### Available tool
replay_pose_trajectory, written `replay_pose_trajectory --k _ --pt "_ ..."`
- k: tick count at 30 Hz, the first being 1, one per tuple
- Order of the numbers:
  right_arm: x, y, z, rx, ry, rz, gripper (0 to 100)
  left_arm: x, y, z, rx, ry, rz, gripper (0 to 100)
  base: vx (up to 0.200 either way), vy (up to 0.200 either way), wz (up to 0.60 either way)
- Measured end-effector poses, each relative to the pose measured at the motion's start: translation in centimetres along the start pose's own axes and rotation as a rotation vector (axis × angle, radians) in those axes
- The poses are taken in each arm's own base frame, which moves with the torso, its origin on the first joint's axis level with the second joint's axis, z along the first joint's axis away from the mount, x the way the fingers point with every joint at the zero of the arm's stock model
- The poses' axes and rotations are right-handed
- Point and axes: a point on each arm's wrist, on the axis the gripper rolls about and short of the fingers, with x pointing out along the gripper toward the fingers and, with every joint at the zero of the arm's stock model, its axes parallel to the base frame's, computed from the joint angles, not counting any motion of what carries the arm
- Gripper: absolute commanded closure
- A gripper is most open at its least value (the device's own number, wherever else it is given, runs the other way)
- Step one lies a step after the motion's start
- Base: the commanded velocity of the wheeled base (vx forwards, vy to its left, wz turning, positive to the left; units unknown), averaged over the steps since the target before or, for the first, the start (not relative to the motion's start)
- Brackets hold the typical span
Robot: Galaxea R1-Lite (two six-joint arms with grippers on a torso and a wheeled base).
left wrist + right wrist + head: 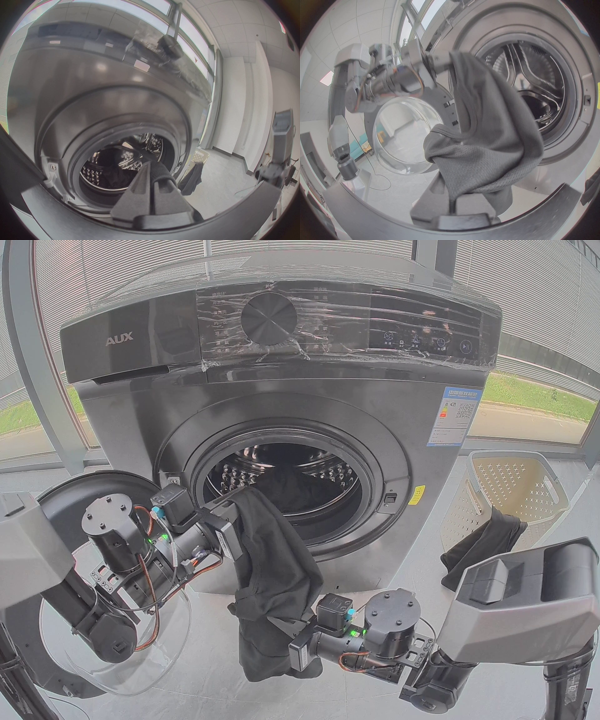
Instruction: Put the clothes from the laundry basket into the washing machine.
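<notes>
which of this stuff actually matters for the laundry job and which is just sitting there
For the job:
black garment, held by left gripper and right gripper
washing machine, door open
laundry basket
dark garment draped over its rim

Just there:
energy label
yellow sticker
control dial

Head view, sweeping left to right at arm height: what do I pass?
Open washer door → left hand → black garment hanging from it → laundry basket, with another dark garment draped over its rim.
</notes>
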Motion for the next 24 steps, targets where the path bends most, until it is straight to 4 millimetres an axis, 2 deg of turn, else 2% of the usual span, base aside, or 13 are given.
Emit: replay_pose_trajectory --k 5,6,11,24 --pt "-1.2 0.3 1.2 0.001 -0.013 -0.001 100 0.2 1.2 -1.5 0.006 0.047 0.035 100 0.000 0.000 0.00" --pt "-1.4 0.2 1.3 0.002 -0.014 -0.006 100 0.2 1.3 -1.6 0.006 0.052 0.038 0 0.000 0.000 0.00" --pt "-2.1 -0.4 1.6 0.006 -0.011 -0.037 100 0.2 1.7 -2.2 -0.005 0.071 0.052 0 0.000 0.000 0.00" --pt "-3.8 -5.2 4.6 0.013 -0.103 -0.198 100 -0.3 2.2 -3.5 -0.003 0.127 0.070 0 0.000 0.000 0.00"
